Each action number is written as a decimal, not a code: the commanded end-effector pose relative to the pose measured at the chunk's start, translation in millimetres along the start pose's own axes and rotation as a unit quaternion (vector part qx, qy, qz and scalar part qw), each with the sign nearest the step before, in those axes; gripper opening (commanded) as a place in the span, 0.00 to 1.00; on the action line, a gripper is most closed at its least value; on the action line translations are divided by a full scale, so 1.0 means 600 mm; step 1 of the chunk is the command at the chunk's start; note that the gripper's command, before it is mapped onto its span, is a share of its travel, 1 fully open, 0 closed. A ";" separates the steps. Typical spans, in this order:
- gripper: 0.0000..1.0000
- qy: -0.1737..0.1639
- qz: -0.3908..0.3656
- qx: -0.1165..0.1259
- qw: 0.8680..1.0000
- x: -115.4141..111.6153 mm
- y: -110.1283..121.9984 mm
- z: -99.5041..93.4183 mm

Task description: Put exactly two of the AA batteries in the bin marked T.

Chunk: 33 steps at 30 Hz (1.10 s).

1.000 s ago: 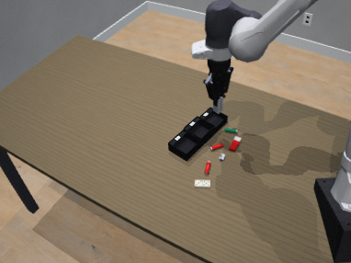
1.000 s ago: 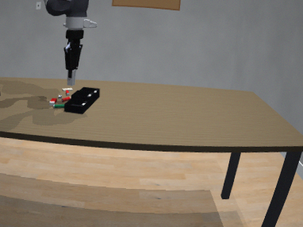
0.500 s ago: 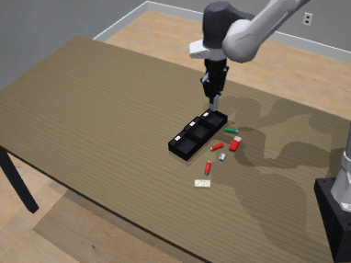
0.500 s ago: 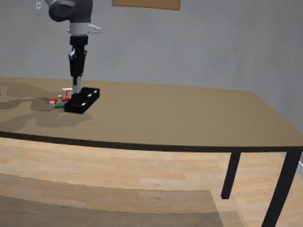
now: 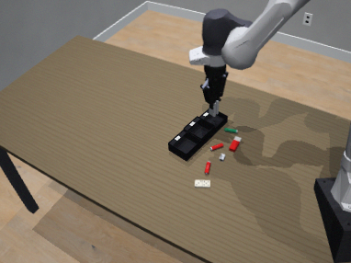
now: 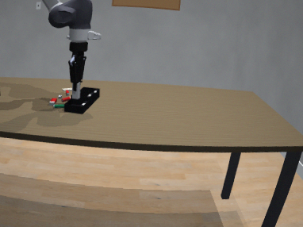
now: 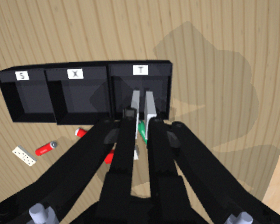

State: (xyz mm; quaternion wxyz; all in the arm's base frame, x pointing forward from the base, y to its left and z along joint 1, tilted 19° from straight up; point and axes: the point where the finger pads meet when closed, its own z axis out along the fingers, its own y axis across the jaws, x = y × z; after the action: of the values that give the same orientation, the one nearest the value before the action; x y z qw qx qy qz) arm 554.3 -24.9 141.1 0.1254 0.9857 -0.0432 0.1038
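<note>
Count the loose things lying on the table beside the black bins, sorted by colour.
Red: 3 (near battery, far battery, red block)
Green: 1 (green battery)
Grey: 1 (small grey piece)
White: 1 (domino)
Total: 6

A brown wood-grained counter (image 5: 92,101) on dark legs is seen. On it a black row of three bins (image 5: 198,135) is set. Just beside the bins lie a green battery (image 5: 231,130), a red battery (image 5: 217,146), another red battery (image 5: 208,167), a red-and-white block (image 5: 235,143), a small grey piece (image 5: 222,156) and a white domino (image 5: 202,183).
</note>
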 end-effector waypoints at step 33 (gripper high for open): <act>0.05 0.006 -0.003 0.002 1.000 0.007 -0.001 0.057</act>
State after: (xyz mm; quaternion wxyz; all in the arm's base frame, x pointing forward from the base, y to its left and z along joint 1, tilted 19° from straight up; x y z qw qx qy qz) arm 563.5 -32.0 109.6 0.1236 0.9858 -0.0374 0.1077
